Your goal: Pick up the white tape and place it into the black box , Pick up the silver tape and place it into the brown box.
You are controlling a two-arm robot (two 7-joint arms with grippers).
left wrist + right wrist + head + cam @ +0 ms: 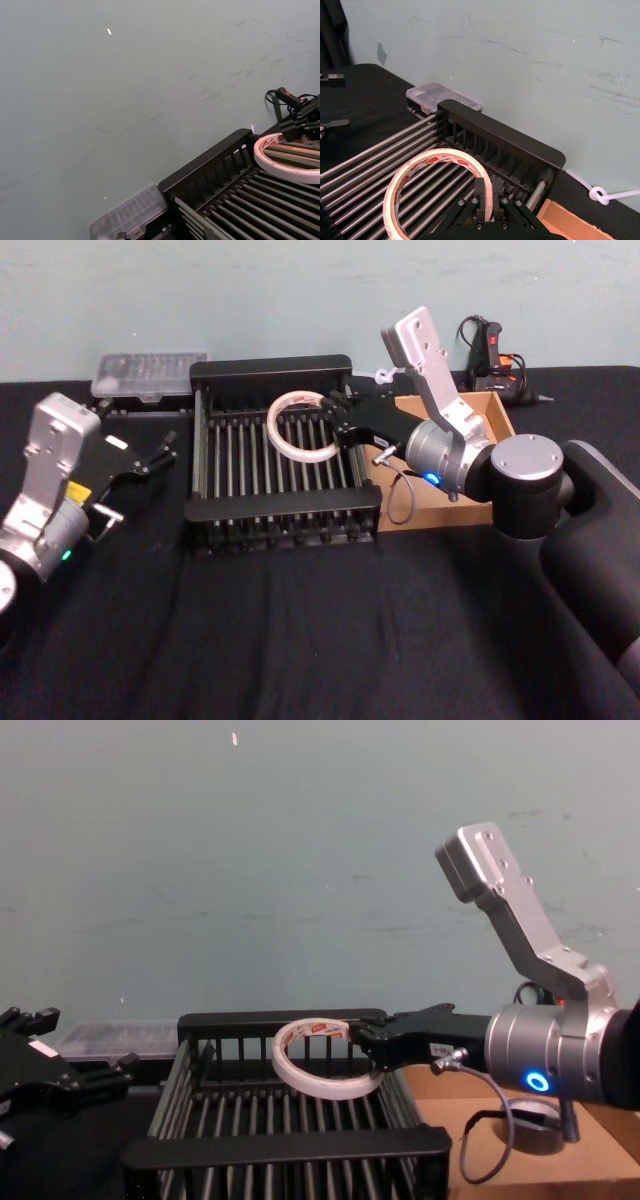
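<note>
The white tape (285,440) is a wide thin ring with red print inside. My right gripper (335,425) is shut on its rim and holds it tilted over the black box (270,368), above the slatted floor. The right wrist view shows the fingers (481,192) pinching the ring (395,200). The brown box (495,415) lies right of the crate, partly under my right arm. A grey roll-like shape (540,1130) that looks like the silver tape peeks out below the right wrist. My left gripper (150,455) hangs open, left of the crate.
A clear plastic case (148,375) lies against the wall, back left of the crate. A black tool with cables (490,350) sits at the back right, with a knotted white cord (600,195) nearby. Black cloth covers the table.
</note>
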